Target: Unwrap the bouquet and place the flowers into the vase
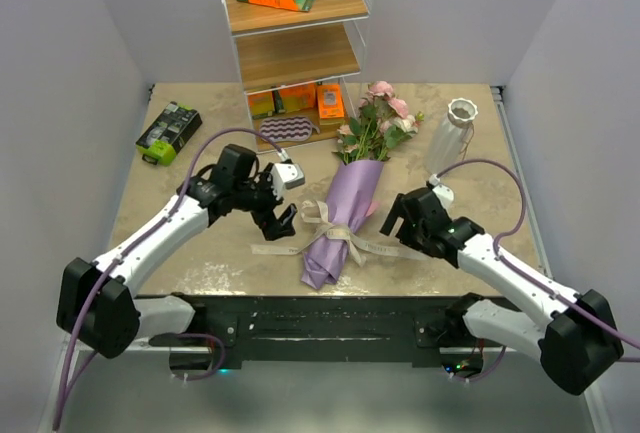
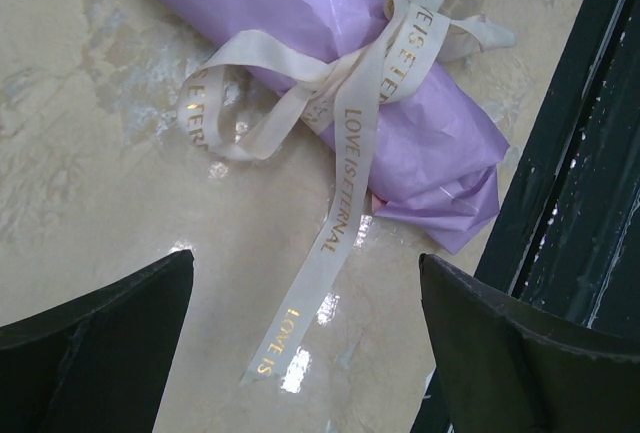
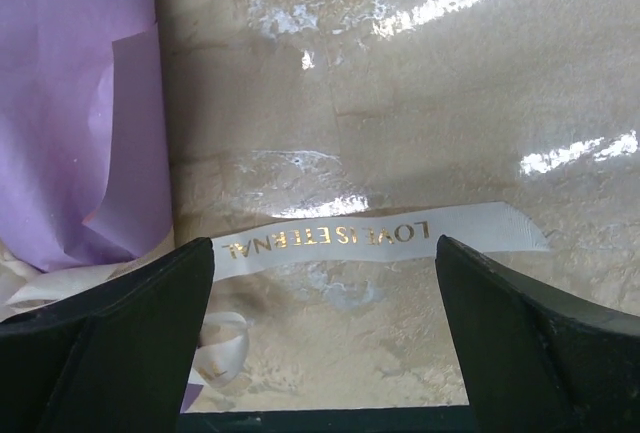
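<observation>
The left gripper hovers with jaws spread above a trailing ribbon end, just left of the bouquet. The bouquet lies in the middle of the table, ribbon tied, its purple paper cone holding the flowers, blooms pointing far. Just right of it, the right gripper holds its jaws spread over another ribbon tail. The vase stands upright at the far right.
</observation>
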`<state>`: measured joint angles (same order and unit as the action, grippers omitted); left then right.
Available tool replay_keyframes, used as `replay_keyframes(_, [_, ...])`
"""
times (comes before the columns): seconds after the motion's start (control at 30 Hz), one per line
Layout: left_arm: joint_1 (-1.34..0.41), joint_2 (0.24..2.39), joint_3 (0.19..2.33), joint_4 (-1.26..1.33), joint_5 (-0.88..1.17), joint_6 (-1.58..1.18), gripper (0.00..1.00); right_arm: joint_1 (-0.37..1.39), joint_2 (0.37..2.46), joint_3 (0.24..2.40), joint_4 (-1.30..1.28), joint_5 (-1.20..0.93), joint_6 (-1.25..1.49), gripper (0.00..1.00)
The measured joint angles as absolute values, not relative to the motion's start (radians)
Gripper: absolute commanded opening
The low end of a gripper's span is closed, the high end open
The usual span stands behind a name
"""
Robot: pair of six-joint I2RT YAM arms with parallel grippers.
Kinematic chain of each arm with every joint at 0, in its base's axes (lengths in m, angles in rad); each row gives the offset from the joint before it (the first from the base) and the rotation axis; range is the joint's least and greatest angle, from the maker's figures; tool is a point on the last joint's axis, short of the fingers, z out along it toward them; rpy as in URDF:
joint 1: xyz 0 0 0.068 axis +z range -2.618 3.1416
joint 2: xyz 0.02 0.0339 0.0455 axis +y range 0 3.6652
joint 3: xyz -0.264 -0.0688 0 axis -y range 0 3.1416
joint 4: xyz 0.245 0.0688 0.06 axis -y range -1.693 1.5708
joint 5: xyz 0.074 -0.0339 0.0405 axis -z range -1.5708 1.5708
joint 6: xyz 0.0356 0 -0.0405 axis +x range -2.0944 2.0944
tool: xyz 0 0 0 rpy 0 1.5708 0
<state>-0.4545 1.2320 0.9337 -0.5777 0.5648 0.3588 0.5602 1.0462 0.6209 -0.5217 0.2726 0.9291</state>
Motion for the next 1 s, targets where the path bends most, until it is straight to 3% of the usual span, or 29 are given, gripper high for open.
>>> replay_keyframes(0.23, [-0.568, 1.327, 0.917, -0.49, 0.521, 0.364, 0.99, 0.574, 0.931, 0.493, -0.527, 0.282, 0.997, 0.86])
replay_keyframes(0.5, [-0.599, 1.469, 0.917, -0.402, 0.489, 0.385, 0.99, 0.587, 0.788, 0.453, -0.569, 0.305, 1.021, 0.83])
replay_keyframes(0.6, [-0.602, 1.49, 0.917, -0.384, 0.489, 0.383, 0.99, 0.597, 0.786, 0.448, -0.575, 0.305, 1.021, 0.87])
replay_keyframes(0.67, [-0.607, 1.497, 0.917, -0.365, 0.491, 0.378, 0.99, 0.617, 0.802, 0.448, -0.575, 0.306, 1.017, 0.96])
replay_keyframes(1.0, [-0.644, 1.529, 0.908, -0.28, 0.496, 0.347, 0.99, 0.726, 1.122, 0.653, -0.657, 0.382, 0.948, 0.98])
